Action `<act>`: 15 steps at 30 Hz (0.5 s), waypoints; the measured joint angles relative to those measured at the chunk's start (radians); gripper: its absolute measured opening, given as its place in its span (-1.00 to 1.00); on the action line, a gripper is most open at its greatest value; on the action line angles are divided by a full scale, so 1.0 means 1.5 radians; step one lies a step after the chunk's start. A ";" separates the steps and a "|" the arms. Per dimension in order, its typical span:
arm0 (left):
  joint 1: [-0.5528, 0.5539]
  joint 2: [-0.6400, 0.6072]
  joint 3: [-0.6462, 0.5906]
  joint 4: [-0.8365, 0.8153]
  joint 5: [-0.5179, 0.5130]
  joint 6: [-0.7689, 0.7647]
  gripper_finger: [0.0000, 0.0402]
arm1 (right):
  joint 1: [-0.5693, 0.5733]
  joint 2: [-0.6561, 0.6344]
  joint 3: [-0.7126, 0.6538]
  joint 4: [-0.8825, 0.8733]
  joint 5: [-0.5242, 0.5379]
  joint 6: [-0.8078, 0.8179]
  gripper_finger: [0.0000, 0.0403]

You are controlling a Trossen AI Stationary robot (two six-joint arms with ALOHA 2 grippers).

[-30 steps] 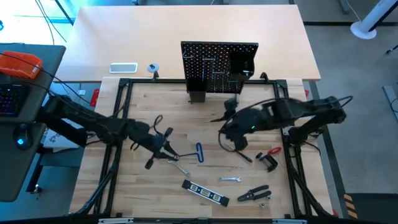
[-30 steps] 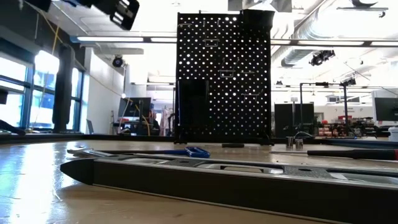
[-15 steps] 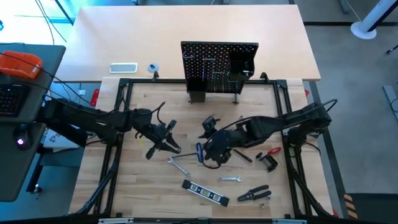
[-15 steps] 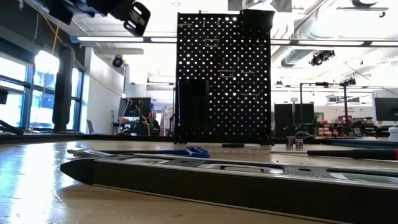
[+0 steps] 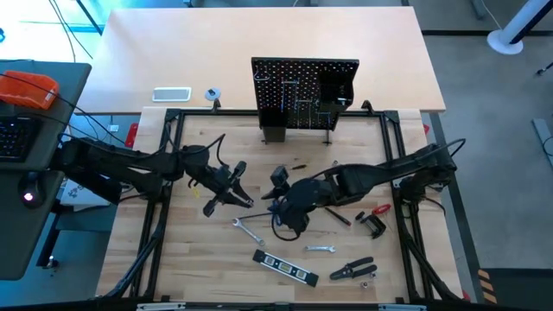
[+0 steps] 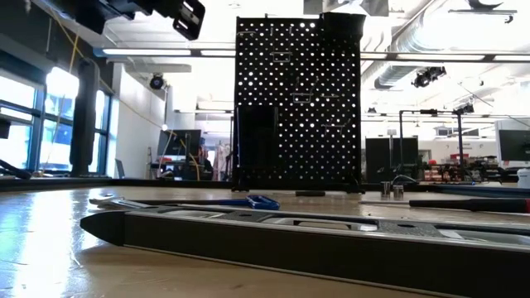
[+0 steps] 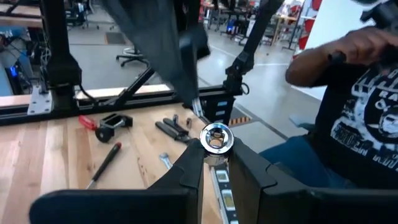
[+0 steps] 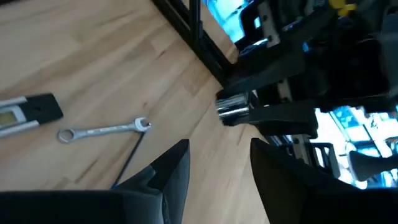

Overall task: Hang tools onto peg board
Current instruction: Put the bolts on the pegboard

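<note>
Work table [image 5: 199, 259]: light wood top inside a black frame, both arms reaching in over it.

Peg board [image 5: 304, 93]: you have it upright at the far edge, centre, with metal hooks and a black box bin on its right side. I cannot tell whether any tool hangs on it.

Left arm [image 5: 121, 164]: comes in from the left. Your left gripper [image 7: 216, 148] hangs above the table left of centre, fingers clamped on a chrome socket [image 7: 216, 137], which is held clear of the wood.

Right arm [image 5: 389, 173]: comes in from the right to table centre. Your right gripper [image 8: 219, 149] faces the left one, close by, its fingers apart with nothing between them. It sits above the blue-handled key [image 5: 276, 207], which is mostly hidden under it.

Tools lying flat on the near half:
- black level [image 5: 285, 268], near the front edge, centre
- black-handled pliers [image 5: 354, 269], right of the level
- red-and-black clamp [image 5: 373, 220], right side
- silver wrench [image 5: 248, 230], between the key and the level
- small wrench [image 5: 320, 249], right of that
- screwdriver [image 5: 341, 216], beside the clamp

Off the work area, far left of the board: white tray [image 5: 171, 94] and a tape roll [image 5: 212, 93].

A person in a dark printed shirt [image 7: 348, 124] shows beyond the table in the left wrist view.
</note>
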 joint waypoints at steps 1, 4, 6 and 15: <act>0.001 0.003 0.000 0.007 0.001 -0.003 -0.81 | 0.000 0.007 0.000 0.009 0.000 -0.012 -0.19; 0.005 0.015 0.001 0.019 0.016 -0.020 -0.81 | 0.000 0.028 0.000 0.034 0.016 -0.042 -0.19; 0.005 0.027 0.001 0.030 0.023 -0.031 -0.81 | 0.000 0.035 0.000 0.047 0.029 -0.057 -0.19; 0.005 0.054 0.001 0.051 0.036 -0.036 -0.81 | 0.000 0.039 0.000 0.075 0.029 -0.063 -0.19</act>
